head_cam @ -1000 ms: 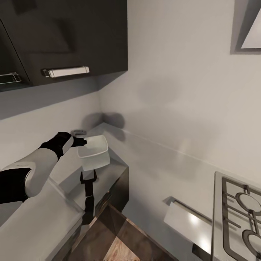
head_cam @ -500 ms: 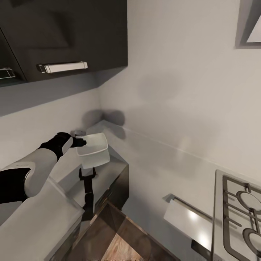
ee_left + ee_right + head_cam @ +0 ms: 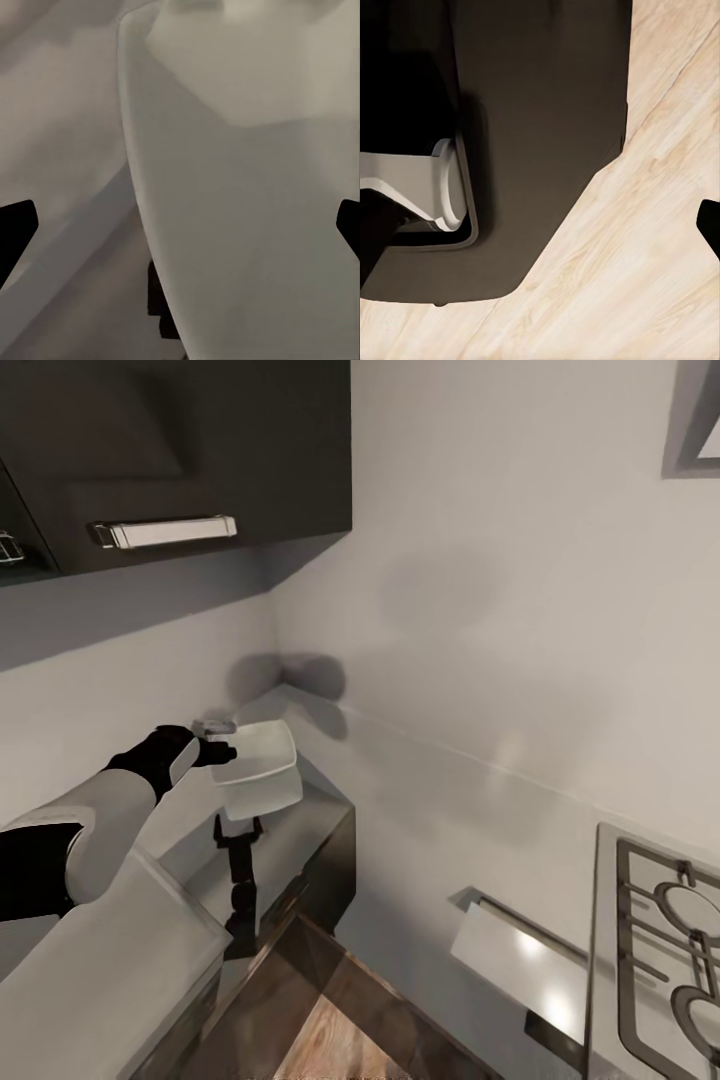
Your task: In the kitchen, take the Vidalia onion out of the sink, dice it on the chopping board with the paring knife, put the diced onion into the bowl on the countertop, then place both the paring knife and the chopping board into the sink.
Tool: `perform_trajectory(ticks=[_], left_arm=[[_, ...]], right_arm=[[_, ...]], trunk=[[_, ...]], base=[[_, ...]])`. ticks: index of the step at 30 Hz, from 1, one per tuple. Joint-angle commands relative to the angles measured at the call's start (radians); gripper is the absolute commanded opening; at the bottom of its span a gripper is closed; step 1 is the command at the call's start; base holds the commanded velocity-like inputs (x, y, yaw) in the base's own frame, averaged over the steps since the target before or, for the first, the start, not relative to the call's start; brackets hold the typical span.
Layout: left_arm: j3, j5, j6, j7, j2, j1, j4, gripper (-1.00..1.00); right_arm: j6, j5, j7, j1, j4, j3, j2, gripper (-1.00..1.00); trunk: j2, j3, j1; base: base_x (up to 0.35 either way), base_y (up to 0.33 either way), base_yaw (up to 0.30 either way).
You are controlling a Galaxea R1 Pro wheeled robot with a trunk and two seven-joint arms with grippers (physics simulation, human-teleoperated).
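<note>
Head view: the left arm reaches forward and its gripper (image 3: 222,752) is at the left rim of the bowl (image 3: 258,767), its fingers wide open. The bowl is white, squarish, tilted, and standing on the countertop near its far corner, where the two pale walls meet. A dark, slim, forked object (image 3: 240,860) stands on the countertop just below the bowl — what it is cannot be told.

Black upper cabinet (image 3: 180,450) with a metal handle (image 3: 162,531) hangs above. A hob (image 3: 660,950) lies at the right.

Left wrist view: the bowl's pale wall (image 3: 240,217) lies close, between dark fingertips (image 3: 15,229).

Right wrist view: light wood floor (image 3: 645,262) and the robot's dark base (image 3: 540,135); whether the right fingers are wide or narrow cannot be told. No writing or labels are legible.
</note>
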Motion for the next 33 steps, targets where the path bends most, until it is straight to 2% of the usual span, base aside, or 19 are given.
perform_trajectory(ticks=[1, 22, 33], left_arm=[[0.003, -0.004, 0.005, 0.001, 0.001, 0.000, -0.002, 1.00], [0.004, -0.002, 0.007, 0.002, 0.008, 0.000, -0.007, 1.00], [0.005, 0.007, 0.008, -0.004, 0.038, 0.000, -0.009, 1.00]], right_arm=[[-0.002, -0.008, -0.004, 0.000, -0.001, 0.009, 0.000, 1.00], [-0.002, -0.008, -0.004, 0.000, -0.001, 0.007, -0.004, 1.00], [-0.002, -0.008, -0.004, 0.000, -0.001, 0.007, -0.004, 1.00]], trunk=[[-0.002, -0.003, 0.000], [-0.002, -0.033, 0.000], [-0.002, -0.034, 0.000]], base=[[0.000, 0.000, 0.000], [0.000, 0.000, 0.000], [0.000, 0.000, 0.000]])
